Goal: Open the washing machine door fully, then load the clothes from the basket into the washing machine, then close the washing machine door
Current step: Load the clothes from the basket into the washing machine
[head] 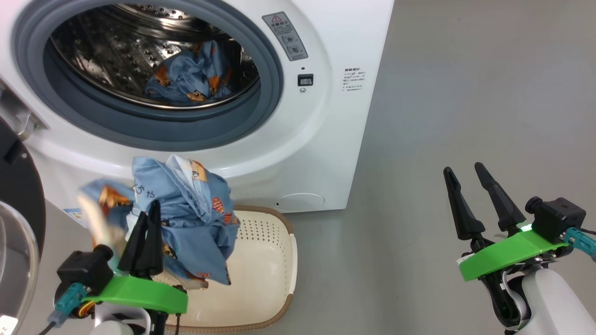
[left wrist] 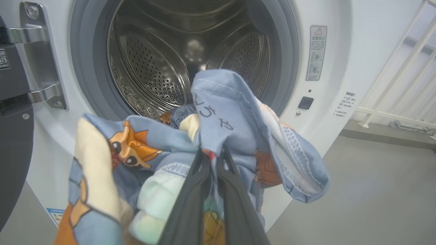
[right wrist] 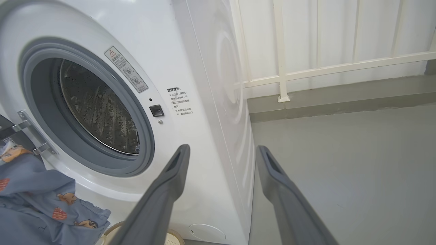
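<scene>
My left gripper [head: 150, 207] is shut on a bunch of the clothes [head: 195, 218], light blue fabric with orange bears and a cream part, held up above the cream basket [head: 274, 260]. In the left wrist view the fingers [left wrist: 190, 190] pinch this fabric [left wrist: 238, 129] in front of the drum opening. Another blue bear piece [head: 193, 77] lies inside the steel drum of the washing machine [head: 326, 139]. The washing machine door [head: 18, 195] stands swung open at the far left. My right gripper [head: 463, 170] hangs open and empty over the floor to the right, also seen as my right gripper [right wrist: 221, 151].
The grey floor [head: 465, 93] spreads to the right of the machine. A white railing [right wrist: 306, 73] and a low kerb run behind the machine's right side. The door hinge bracket [left wrist: 41, 58] sits at the opening's left edge.
</scene>
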Robot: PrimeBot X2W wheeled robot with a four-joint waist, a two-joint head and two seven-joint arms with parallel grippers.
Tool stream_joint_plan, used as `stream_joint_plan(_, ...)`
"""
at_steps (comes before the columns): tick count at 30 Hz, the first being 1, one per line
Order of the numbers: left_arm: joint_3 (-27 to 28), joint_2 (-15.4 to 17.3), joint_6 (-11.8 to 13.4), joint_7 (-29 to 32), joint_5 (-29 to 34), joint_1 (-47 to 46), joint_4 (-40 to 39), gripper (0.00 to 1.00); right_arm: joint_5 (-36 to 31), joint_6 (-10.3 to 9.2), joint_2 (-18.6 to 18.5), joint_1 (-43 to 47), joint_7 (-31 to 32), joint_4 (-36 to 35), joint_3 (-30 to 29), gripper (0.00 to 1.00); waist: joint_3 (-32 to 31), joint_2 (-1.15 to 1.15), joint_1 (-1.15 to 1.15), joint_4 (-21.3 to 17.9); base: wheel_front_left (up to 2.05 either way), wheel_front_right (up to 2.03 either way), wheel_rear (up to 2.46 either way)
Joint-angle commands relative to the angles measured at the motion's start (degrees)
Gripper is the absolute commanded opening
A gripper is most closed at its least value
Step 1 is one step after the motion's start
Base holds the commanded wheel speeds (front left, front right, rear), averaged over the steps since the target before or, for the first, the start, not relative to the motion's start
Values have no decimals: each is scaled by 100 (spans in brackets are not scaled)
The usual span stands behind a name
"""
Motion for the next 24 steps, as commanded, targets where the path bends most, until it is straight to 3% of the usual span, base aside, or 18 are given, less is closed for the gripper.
stream_joint_plan(1,227,57,14,-38,80,-10,-206,0,-2,9,-21,66,-27,-118,118,100,-17,0,0,11,0,0,0)
stream_joint_plan(13,319,112,-20,-38,137,-850,-10,0,4,9,-92,9,-27,-165,177,100,172,0,0,12,0,0,0)
stream_joint_plan(24,683,207,-24,-38,85,-2286,896,0,14,9,-138,-212,-27,-236,263,100,706,0,0,-273,0,0,0)
